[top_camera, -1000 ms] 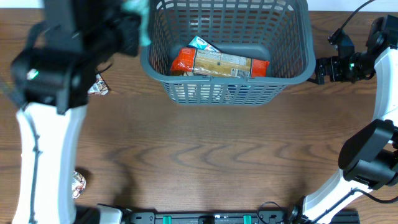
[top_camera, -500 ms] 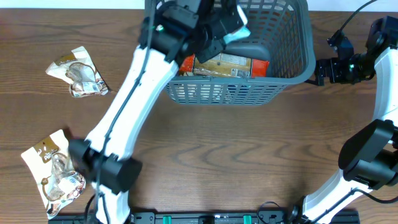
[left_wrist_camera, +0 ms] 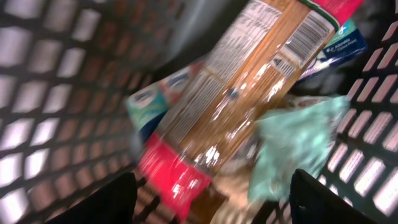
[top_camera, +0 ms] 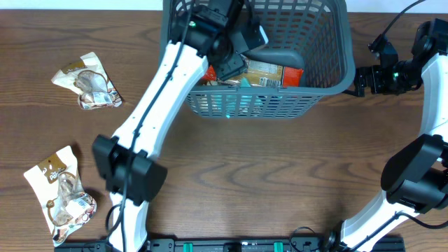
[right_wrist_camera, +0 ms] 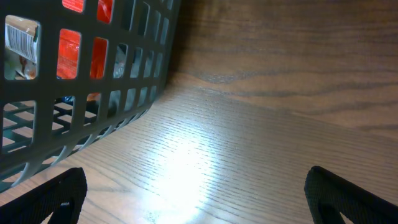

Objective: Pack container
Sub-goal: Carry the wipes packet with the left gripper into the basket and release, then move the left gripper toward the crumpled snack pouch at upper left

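Observation:
The container (top_camera: 280, 105), a dark grey-blue lattice basket, stands at the back middle of the table. My left gripper (top_camera: 236, 61) reaches down inside it. In the left wrist view its gripper (left_wrist_camera: 214, 205) is open, both fingers wide apart against the container wall (left_wrist_camera: 50, 93). Below them lie a long red-and-brown snack pack (left_wrist_camera: 236, 106) and a teal pack (left_wrist_camera: 292, 140), neither held. The red-and-brown pack (top_camera: 269, 72) also shows from overhead. My right gripper (top_camera: 360, 78) hangs open just right of the container, and in its wrist view the gripper (right_wrist_camera: 199, 199) has only bare table between its fingers.
Two brown-and-white snack bags lie on the left of the table, one at the back (top_camera: 87, 80) and one near the front edge (top_camera: 59, 192). The container's lattice wall (right_wrist_camera: 93, 74) is close on the left of my right gripper.
My left arm swung from the table's left side over the container carrying the teal pack, dropped inside and opened. The pack now lies in the container. The right arm stayed still.

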`<act>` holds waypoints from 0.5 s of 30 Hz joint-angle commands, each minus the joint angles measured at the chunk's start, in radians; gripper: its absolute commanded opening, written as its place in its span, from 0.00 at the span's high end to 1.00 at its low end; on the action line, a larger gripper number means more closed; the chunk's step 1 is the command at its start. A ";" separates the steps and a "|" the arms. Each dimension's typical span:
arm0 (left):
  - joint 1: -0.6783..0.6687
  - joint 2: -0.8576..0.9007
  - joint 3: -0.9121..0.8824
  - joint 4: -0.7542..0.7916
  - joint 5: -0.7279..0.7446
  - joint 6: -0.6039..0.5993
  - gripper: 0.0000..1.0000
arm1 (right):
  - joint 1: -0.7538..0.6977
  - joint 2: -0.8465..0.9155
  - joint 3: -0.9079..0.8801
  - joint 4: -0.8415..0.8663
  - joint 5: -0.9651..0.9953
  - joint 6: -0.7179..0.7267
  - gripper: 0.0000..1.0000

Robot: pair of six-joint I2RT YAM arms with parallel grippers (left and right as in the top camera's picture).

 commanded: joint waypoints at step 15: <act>0.426 -0.504 0.012 -0.092 -0.193 -0.479 0.08 | 0.003 -0.008 -0.003 -0.003 -0.019 0.006 0.01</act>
